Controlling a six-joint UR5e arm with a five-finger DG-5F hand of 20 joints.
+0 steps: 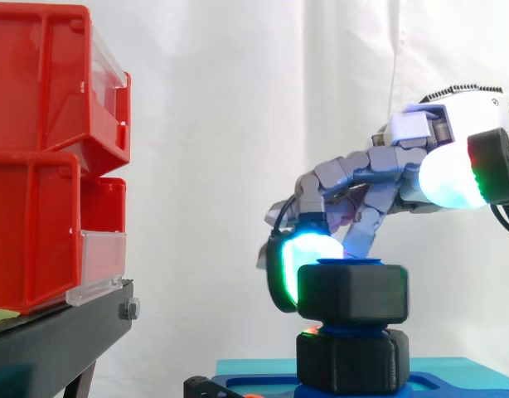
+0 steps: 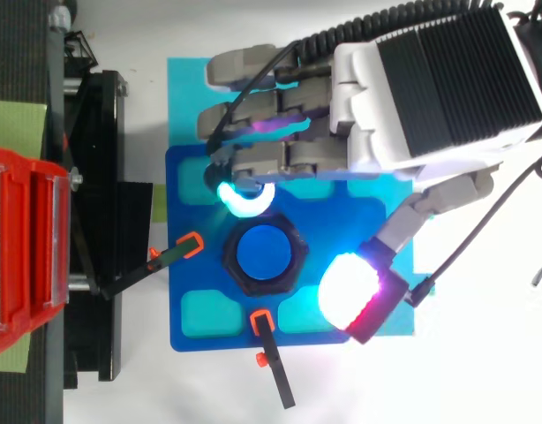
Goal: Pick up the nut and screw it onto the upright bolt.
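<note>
Robot hand (image 2: 430, 97): released, fingers loosely bent, cyan fingertip (image 1: 317, 249) touching nut's upper edge, thumb apart | black hexagonal plastic nut (image 1: 351, 292): on upright blue bolt (image 2: 262, 252), above blue base plate (image 2: 218, 340).

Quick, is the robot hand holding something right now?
Hand: beside the nut on the bolt; it does not grip it.

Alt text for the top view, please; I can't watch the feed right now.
The hand reaches in from the upper right to a black hexagonal nut seated around the blue bolt, on a blue plate. Orange-tipped clamps lie at the plate's left and lower edges; red bins stand at the left.
</note>
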